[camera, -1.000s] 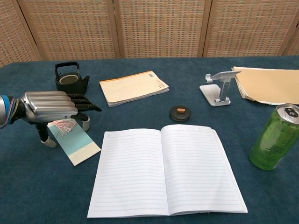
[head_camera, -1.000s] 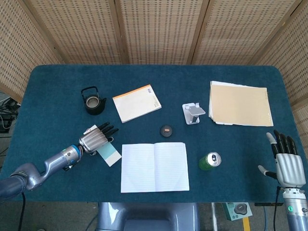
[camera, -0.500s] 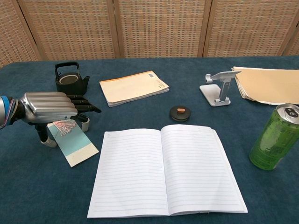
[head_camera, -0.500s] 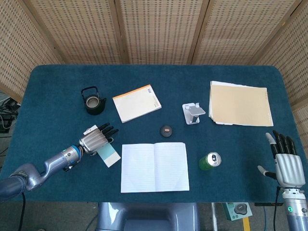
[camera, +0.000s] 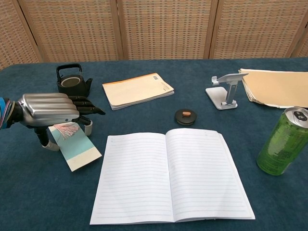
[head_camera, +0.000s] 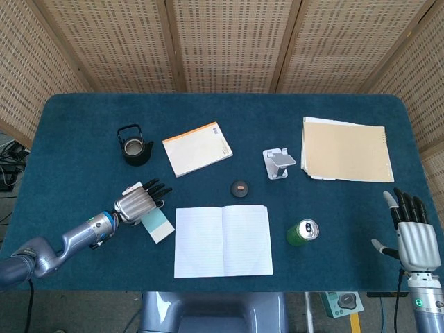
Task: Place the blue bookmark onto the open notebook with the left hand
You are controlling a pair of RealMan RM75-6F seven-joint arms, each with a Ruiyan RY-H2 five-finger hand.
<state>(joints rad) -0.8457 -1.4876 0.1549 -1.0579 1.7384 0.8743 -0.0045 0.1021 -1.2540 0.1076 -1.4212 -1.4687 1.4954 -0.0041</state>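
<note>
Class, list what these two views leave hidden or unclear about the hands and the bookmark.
- Blue bookmark: part of it is covered by the left hand in both views, so any grip is unclear.
- Right hand: outside the chest view.
- Closed notebook: cover print too small in the head view.

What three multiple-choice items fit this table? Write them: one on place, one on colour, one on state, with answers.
1. Where is the blue bookmark?
A. On the open notebook
B. On the table left of the open notebook
C. Under the can

2. What colour is the can?
A. Green
B. Red
C. Silver only

3. How is the right hand?
A. Holding the can
B. Open, holding nothing
C. Pressing the papers

Answers: 1 B, it lies beside the open notebook, under the left hand. 2 A, its body is green. 3 B, its fingers are spread away from everything.
</note>
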